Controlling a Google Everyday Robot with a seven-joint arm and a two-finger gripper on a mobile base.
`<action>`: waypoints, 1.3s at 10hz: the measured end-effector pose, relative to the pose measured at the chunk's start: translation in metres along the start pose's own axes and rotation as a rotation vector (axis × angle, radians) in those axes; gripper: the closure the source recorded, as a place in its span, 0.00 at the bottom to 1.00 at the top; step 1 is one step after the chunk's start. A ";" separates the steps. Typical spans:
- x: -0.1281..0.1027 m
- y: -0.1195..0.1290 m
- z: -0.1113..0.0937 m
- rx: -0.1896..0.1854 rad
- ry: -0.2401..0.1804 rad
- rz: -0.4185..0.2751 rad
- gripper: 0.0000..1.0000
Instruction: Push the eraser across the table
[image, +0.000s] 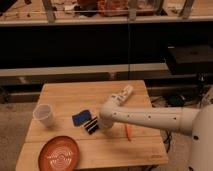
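Observation:
The eraser is a small flat dark-blue block lying near the middle of the light-brown wooden table. My white arm reaches in from the right across the table's right half. My gripper sits low over the table, right beside the eraser on its front-right side, touching it or almost so. The arm's wrist hides the table just behind the gripper.
A white cup stands at the table's left. An orange round plate lies at the front left corner. A thin orange stick lies under the arm at front right. Dark shelving and a wall stand behind the table.

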 end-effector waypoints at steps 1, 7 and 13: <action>0.000 -0.001 0.000 0.002 0.001 -0.001 1.00; 0.000 -0.008 0.002 0.013 0.003 -0.006 1.00; 0.000 -0.015 0.004 0.024 0.007 -0.017 1.00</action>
